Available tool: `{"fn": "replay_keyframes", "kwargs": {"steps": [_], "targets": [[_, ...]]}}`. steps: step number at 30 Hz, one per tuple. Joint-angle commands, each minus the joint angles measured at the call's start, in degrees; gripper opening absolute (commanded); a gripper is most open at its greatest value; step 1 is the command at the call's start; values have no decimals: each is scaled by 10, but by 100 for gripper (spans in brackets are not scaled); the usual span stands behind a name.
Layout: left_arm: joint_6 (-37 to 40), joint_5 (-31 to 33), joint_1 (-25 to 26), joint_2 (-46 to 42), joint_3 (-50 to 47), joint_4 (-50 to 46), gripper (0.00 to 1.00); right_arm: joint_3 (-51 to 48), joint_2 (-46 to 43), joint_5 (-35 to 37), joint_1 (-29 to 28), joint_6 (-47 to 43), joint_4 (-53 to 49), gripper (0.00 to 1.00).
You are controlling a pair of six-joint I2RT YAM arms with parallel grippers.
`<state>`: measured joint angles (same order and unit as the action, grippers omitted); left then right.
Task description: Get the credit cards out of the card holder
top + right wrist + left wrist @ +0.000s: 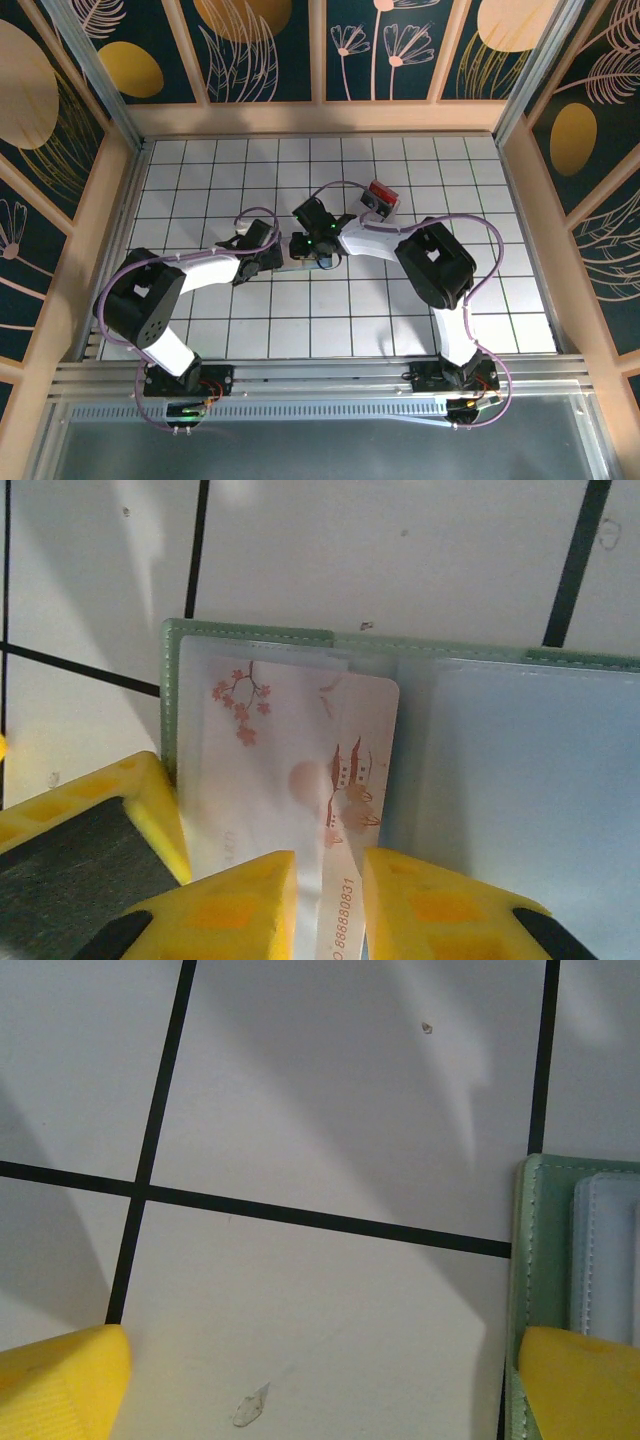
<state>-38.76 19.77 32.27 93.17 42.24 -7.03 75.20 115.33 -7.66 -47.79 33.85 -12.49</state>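
The white tiled worktop (pixel 200 320) carries everything. The left arm (pixel 200 270) and right arm (pixel 440 265) both angle inward, so their end effectors sit close together at mid-worktop. The holder (pixel 520 770) lies open and flat, green-edged with clear sleeves. It is directly below and ahead of the right end effector (pixel 328 865) and just to the right of the left end effector (pixel 320 1360). A clear box (pixel 381 197) with red contents sits behind the right end effector, beside its arm and apart from the holder. A white card (pixel 300 750), printed with red blossoms and a pagoda, lies in the holder panel nearest the right end effector, partly under a cloudy sleeve. The right end effector is nearly clenched, its tips low over the card's near end, and a strip of card with digits shows in the slit. Whether it grasps the card I cannot tell. The left end effector is released and spread wide over bare tile, with its right finger (pixel 580 1380) overlapping the holder's edge.
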Motion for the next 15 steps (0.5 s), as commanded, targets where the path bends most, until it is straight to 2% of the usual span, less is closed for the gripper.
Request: {"fn": "replay_keyframes", "kwargs": {"steps": [1, 15], "targets": [[6, 16, 1, 12, 5, -12, 99, -12, 7, -4, 6, 15, 1, 26], [3, 17, 1, 15, 5, -17, 99, -45, -40, -11, 5, 27, 30, 28]]}}
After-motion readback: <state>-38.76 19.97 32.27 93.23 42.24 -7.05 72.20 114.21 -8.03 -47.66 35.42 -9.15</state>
